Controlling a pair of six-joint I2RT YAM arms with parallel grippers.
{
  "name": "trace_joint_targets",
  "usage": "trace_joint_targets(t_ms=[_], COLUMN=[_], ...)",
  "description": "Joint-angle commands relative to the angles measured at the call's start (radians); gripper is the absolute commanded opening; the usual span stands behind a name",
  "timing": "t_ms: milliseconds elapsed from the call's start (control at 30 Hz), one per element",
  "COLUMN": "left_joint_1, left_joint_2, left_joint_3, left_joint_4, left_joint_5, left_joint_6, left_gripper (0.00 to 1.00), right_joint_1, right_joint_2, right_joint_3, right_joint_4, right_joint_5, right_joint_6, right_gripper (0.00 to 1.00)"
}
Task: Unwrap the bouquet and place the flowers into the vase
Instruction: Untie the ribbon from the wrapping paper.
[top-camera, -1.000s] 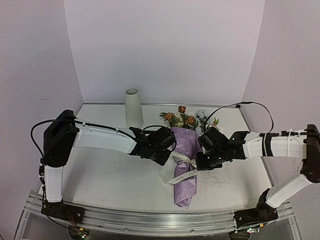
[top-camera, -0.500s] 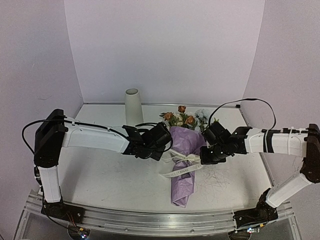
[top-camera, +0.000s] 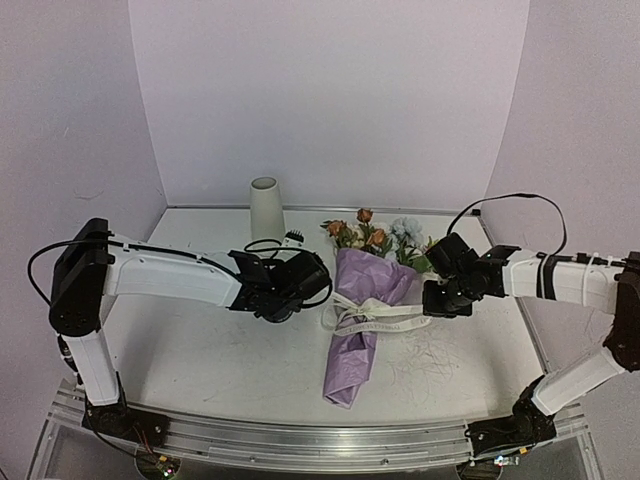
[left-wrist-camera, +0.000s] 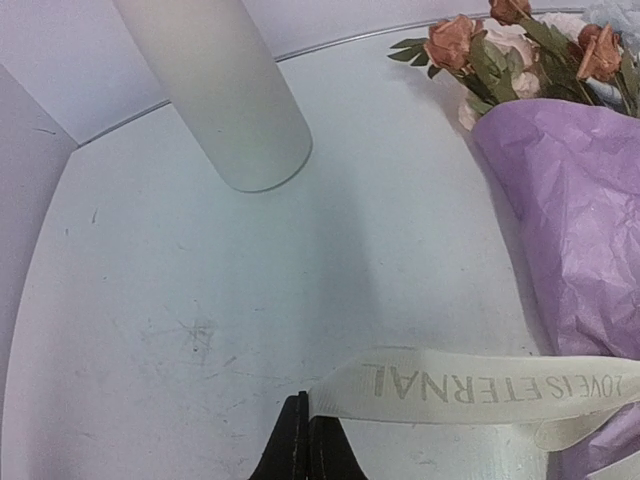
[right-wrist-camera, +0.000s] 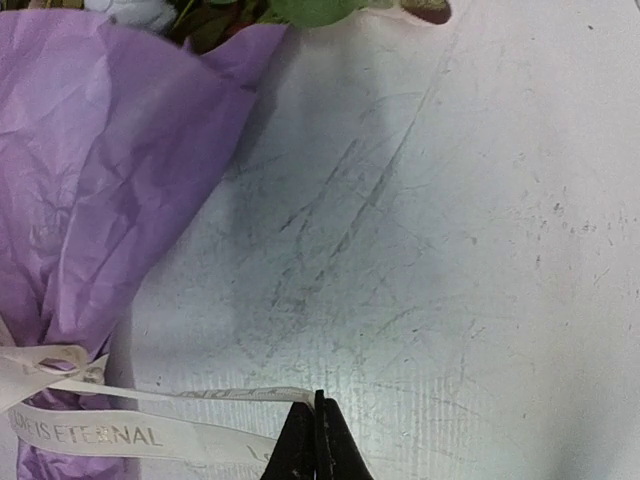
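We saw the white table (top-camera: 190, 350) carrying everything, its right half scuffed with dark marks. The bouquet (top-camera: 362, 300) lay flat across the middle of it, between the two arms. The narrow tail of its lilac paper (right-wrist-camera: 110, 150) pointed toward the near edge. The flowers (top-camera: 372, 236), rust-orange roses with pale blue clusters and green leaves, spilled out toward the back wall. The vase (top-camera: 266, 210) stood upright near the back edge, left of the blooms and apart from them. The cream ribbon (left-wrist-camera: 470, 385), printed with lettering, was tied round the waist of the paper with a small knot, and its tails ran out to either side. The left claw (left-wrist-camera: 305, 430) was pinched together on the end of the left tail, low over the table. The right claw (right-wrist-camera: 317, 425) was clamped in the same way on the tail that reached out to the right of the paper.
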Motion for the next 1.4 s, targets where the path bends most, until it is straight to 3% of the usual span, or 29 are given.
trace_joint_targets(t_ms=[0, 400, 700, 1133, 1367], left_joint_1=[0.004, 0.004, 0.004, 0.004, 0.003], left_joint_2=[-0.083, -0.143, -0.162, -0.167, -0.19], left_joint_3=[-0.017, -0.065, -0.073, -0.074, -0.059], left_joint_4=[-0.043, -0.045, -0.043, -0.043, -0.043], left_joint_5=[-0.126, -0.13, -0.111, -0.087, -0.072], left_joint_6=[-0.046, -0.113, -0.12, -0.118, -0.12], left_gripper=[0.0, 0.0, 0.0, 0.0, 0.0], right_joint_1=[-0.055, -0.227, -0.335, -0.383, -0.385], right_joint_2=[-0.055, -0.183, -0.291, -0.505, -0.521], right_joint_3=[-0.025, -0.028, -0.081, -0.181, -0.176], right_joint_4=[-0.081, -0.119, -0.135, -0.182, -0.189], right_joint_5=[0.087, 0.184, 0.201, 0.313, 0.337], right_joint_6=[0.006, -0.007, 0.089, 0.299, 0.278], right_gripper=[0.0, 0.0, 0.0, 0.0, 0.0])
